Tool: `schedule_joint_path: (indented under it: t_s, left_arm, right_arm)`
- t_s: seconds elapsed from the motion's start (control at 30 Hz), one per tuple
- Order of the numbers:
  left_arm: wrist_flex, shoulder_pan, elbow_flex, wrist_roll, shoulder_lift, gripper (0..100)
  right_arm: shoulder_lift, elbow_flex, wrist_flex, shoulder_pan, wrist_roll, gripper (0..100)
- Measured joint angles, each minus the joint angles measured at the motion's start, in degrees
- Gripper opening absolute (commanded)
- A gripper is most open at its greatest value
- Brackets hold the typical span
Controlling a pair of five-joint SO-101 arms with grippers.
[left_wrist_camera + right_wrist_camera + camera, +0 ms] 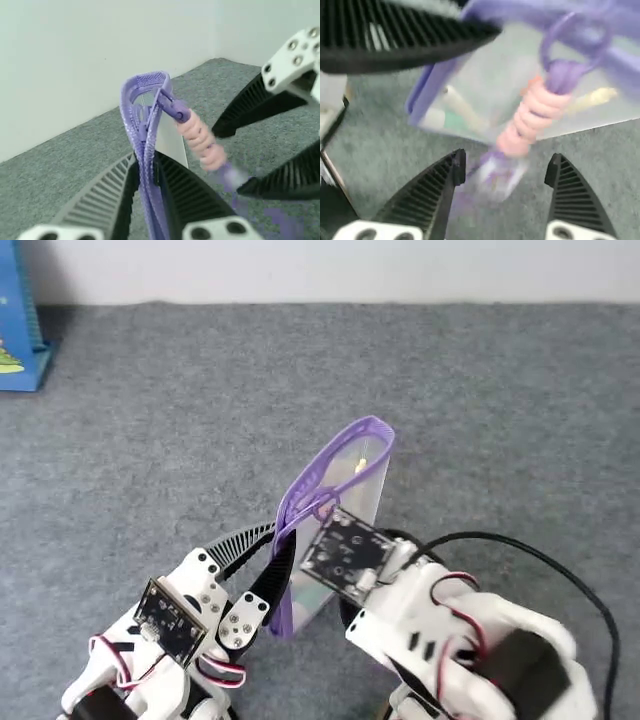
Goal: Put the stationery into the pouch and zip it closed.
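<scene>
Nearest, the left gripper (146,167) is clamped on the purple zipper band of the upright pouch (345,490). The right gripper (506,160) has its jaws apart either side of the blurred pink coiled zipper pull (530,117). Stationery (460,107) shows dimly through the pouch's clear wall. Open grey carpet (150,420) surrounds them. Farthest, a blue box (20,335) is cut off at the frame edge, its print unreadable.

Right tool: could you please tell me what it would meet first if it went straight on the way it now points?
Most likely the pink coiled pull hanging from the zipper of the pouch. It sits just ahead, between the open fingers of the right tool, though depth is unclear.
</scene>
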Motion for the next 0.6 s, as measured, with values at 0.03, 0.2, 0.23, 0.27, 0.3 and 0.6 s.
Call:
schedule_joint_path:
  t_s: [0.03, 0.2, 0.23, 0.27, 0.3, 0.6]
  left_arm:
    - [0.0, 0.0, 0.0, 0.0, 0.0, 1]
    - [0.0, 0.0, 0.0, 0.0, 0.0, 1]
    - [0.0, 0.0, 0.0, 0.0, 0.0, 1]
    - [0.0, 0.0, 0.0, 0.0, 0.0, 1]
    - [0.0, 0.0, 0.0, 0.0, 0.0, 1]
    - [0.0, 0.0, 0.0, 0.0, 0.0, 1]
  right_arm:
    - [-0.2, -1.8, 0.0, 0.0, -0.5, 25.6]
    - [-0.3, -9.2, 0.0, 0.0, -1.2, 25.6]
    - [-0.3, -9.7, 0.0, 0.0, -1.7, 25.6]
    - [-0.3, -9.8, 0.0, 0.0, -2.5, 25.6]
    - [-0.3, -9.8, 0.0, 0.0, -2.9, 25.6]
    - [-0.2, 7.1, 0.0, 0.0, -3.3, 25.5]
